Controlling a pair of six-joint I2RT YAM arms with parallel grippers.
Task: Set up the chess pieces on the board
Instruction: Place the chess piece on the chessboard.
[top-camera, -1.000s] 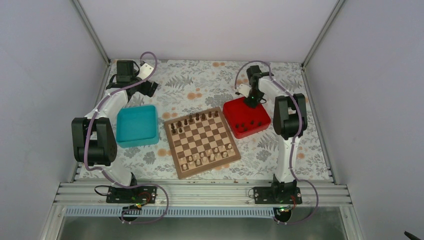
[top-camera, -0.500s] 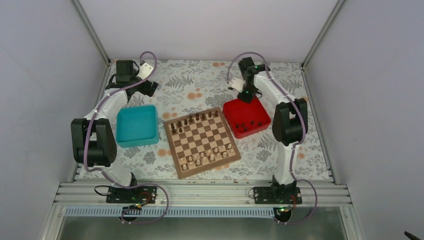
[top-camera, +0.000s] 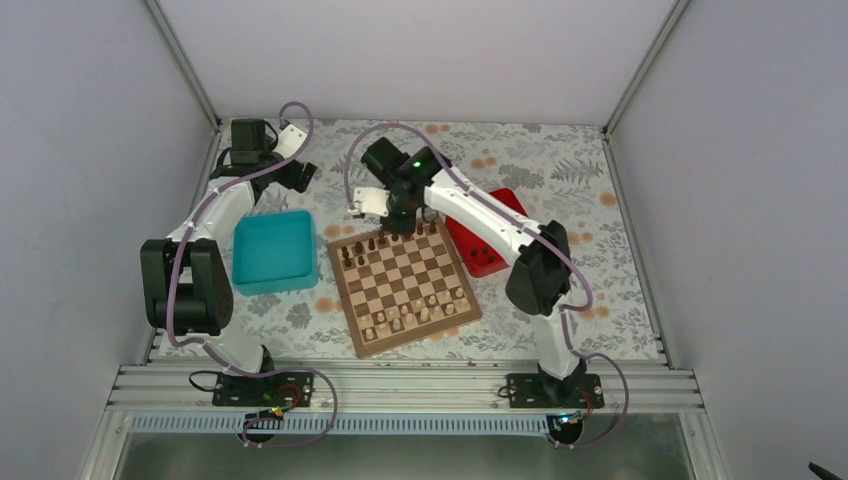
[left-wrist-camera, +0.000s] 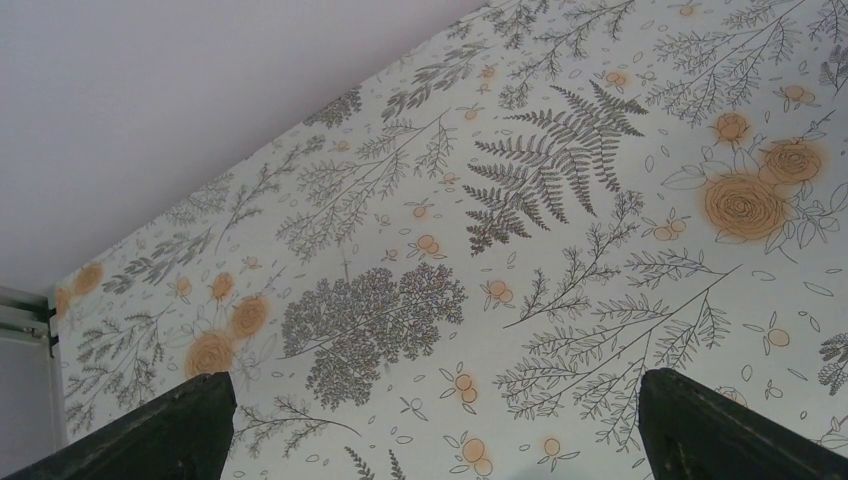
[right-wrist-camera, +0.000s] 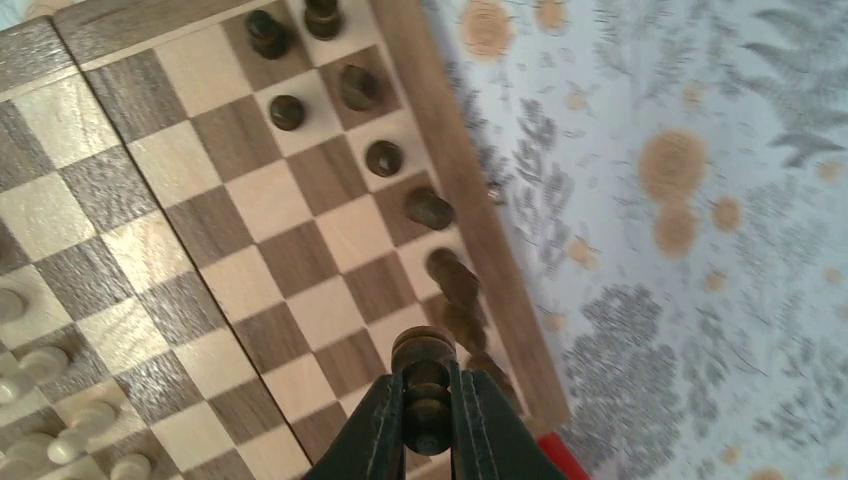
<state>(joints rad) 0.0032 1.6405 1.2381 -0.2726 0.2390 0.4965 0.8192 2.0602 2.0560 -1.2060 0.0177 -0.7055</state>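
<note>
The right claw (right-wrist-camera: 428, 425) is clamping a dark brown chess piece (right-wrist-camera: 424, 372) and hanging over the far edge of the board (right-wrist-camera: 230, 220), just beside a row of dark chessmen (right-wrist-camera: 384, 157) standing there. The left claw (left-wrist-camera: 440, 440) is hovering with its fingers spread wide, gripping nothing, above the floral table (left-wrist-camera: 560, 300), beyond the teal tray (top-camera: 270, 250) and well apart from the board. The red tray (top-camera: 480, 255) is lying near the board's right side.

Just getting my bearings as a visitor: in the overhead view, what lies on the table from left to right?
teal tray → chessboard → red tray
</note>
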